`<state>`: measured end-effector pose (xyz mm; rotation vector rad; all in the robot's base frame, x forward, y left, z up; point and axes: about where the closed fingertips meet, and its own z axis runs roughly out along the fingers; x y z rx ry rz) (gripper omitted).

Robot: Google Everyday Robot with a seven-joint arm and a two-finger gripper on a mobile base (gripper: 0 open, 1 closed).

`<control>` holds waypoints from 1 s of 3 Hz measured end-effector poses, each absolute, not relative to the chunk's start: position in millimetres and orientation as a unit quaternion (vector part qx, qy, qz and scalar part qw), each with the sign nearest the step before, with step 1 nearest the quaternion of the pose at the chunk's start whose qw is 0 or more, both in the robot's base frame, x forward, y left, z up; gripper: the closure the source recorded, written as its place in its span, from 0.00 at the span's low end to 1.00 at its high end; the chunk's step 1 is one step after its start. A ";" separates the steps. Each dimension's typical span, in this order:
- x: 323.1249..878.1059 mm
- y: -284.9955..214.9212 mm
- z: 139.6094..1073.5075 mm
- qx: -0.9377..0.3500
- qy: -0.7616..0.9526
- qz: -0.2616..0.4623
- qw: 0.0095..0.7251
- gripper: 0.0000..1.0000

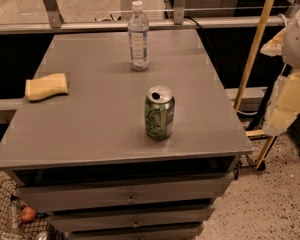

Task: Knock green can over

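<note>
The green can [159,112] stands upright on the grey cabinet top [90,129], right of centre and near the front edge. It is green with pale swirls and has a silver top with an open pull-tab hole. My gripper [284,106] shows as pale blocky parts at the right edge of the view. It hangs beyond the cabinet's right side, well to the right of the can and apart from it.
A clear plastic water bottle [138,36] stands upright at the back centre. A yellow sponge [46,86] lies at the left. Drawers [130,198] run below the top. A yellow pole [255,44] leans at the right. A wire basket [15,219] sits at the lower left.
</note>
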<state>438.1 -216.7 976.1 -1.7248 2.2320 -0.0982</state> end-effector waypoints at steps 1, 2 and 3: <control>438.1 -216.7 976.2 -0.603 0.781 -0.034 0.159 0.00; 447.4 -204.0 970.4 -0.619 0.764 -0.002 0.182 0.00; 460.9 -180.6 957.9 -0.642 0.736 0.056 0.209 0.00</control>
